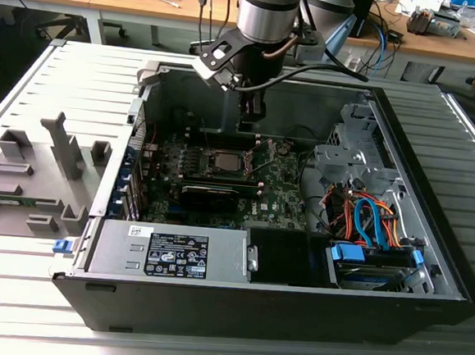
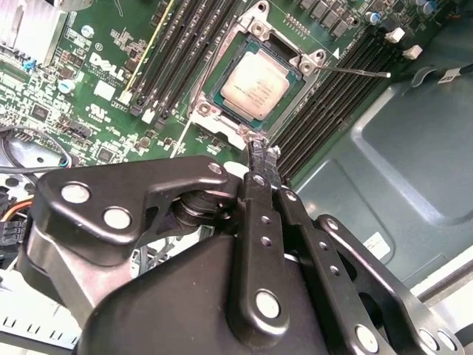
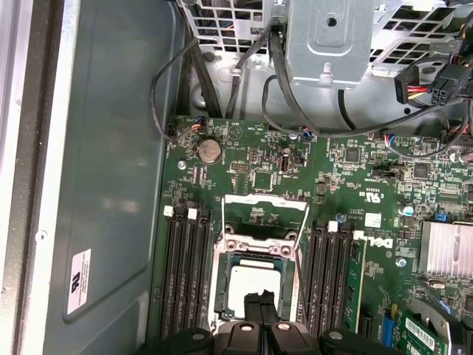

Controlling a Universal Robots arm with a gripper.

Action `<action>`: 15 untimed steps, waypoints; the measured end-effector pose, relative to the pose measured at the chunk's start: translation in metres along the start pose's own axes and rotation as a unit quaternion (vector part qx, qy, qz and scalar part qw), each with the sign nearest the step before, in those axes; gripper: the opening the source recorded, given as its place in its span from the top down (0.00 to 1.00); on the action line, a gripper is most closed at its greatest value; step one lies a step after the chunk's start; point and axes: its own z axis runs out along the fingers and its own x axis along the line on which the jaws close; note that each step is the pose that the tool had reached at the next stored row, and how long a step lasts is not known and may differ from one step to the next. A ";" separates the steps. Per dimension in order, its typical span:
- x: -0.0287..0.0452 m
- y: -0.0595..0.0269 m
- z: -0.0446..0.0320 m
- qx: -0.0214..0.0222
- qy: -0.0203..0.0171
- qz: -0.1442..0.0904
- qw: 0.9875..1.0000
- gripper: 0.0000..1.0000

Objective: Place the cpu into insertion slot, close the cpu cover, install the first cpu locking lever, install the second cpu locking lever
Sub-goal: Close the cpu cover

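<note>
Cpu [image 2: 255, 85]: one, lying flat in the insertion slot [image 3: 219, 292] near the middle of the motherboard [image 1: 277, 193], silver top up, nothing touching it.
Cpu cover [image 3: 264, 214]: one. In the first wrist view it appears tipped back off the slot on the coin-cell side, its window open, not down on the chip.
Locking levers: one thin wire lever [image 2: 355, 72] stands free off a slot corner. A second I cannot make out.
Gripper [image 2: 260, 151]: one, fingers pressed together with nothing seen between them, tips hanging well above the slot's edge near a corner.
Step in hand: by my reading, placing is done and closing the cover is the work now.
What it calls for: likely a gentle push that brings the frame down flat without nudging the chip or catching the loose lever.
Memory slots [image 3: 185, 274]: two banks, one along each side of the slot.
Computer case [image 1: 293, 313]: one, lying open, with the motherboard on its floor.
</note>
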 end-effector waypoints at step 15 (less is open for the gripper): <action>-0.0015 0.0024 0.0001 0.000 0.000 0.000 1.000 0.89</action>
